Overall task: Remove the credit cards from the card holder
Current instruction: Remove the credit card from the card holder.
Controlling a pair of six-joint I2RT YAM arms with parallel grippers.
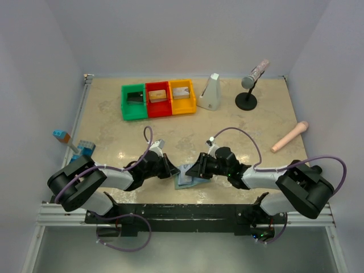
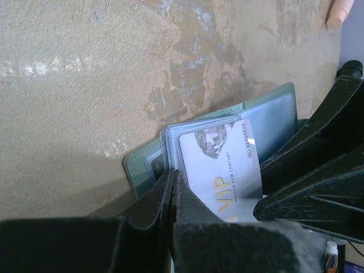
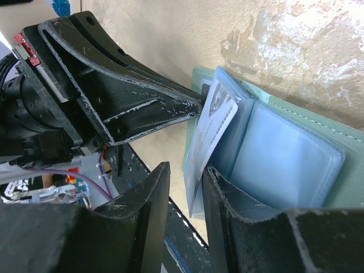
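From above, we see the wallet (image 1: 185,182) lying open on the tabletop (image 1: 114,136) near the front edge, between the 2 arms. The left fingers (image 1: 169,169) reach it from the left and the right fingers (image 1: 198,168) from the right, both low with their tips at the wallet. This view is too small to tell how they are set. At the back, 3 bins stand side by side: the green bin (image 1: 126,105), the red bin (image 1: 157,109) and the yellow bin (image 1: 183,107). To their right are a pale wedge-shaped thing (image 1: 210,92) and a microphone (image 1: 250,85) on a stand. A pink cylinder (image 1: 290,136) lies at the right, and blue bricks (image 1: 79,149) sit at the left edge.

In the left wrist view, the wallet (image 2: 273,125) rests with its green cover on the tabletop (image 2: 85,85) and its pale blue pockets facing up. The silver card (image 2: 219,165), printed "VIP", sticks out from those pockets at a tilt. The left fingers (image 2: 153,210) are pressed together with no gap, their tips at the pockets' edge just left of the card. We cannot tell whether a pocket leaf is caught between them. The right fingers (image 2: 310,187) come in from the right, their tips at the card's right edge.

In the right wrist view, the right fingers (image 3: 142,227) stand a narrow gap apart. The silver card (image 3: 213,128) and a pocket leaf of the wallet (image 3: 284,159) drop into that gap. We cannot tell whether the fingers clamp them. The tip of the left fingers (image 3: 131,108) touches the wallet's left edge beside the card.
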